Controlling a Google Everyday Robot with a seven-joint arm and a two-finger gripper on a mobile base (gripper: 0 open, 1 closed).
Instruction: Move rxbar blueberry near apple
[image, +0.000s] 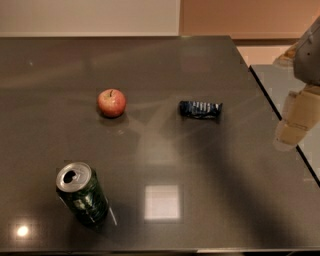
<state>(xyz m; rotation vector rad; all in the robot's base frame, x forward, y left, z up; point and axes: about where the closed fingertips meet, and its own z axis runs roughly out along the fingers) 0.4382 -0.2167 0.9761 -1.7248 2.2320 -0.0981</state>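
The rxbar blueberry is a small flat dark blue wrapper with pale lettering, lying on the dark table a little right of centre. The apple is red with yellowish patches and a short stem, standing left of the bar with a gap of about two apple widths between them. My gripper is at the right edge of the view, over the table's right edge, right of the bar and apart from it. It holds nothing that I can see.
A dark green can with a silver opened top stands at the front left. The dark glossy table ends at the right in an edge, with a second surface beyond. A wall runs along the back.
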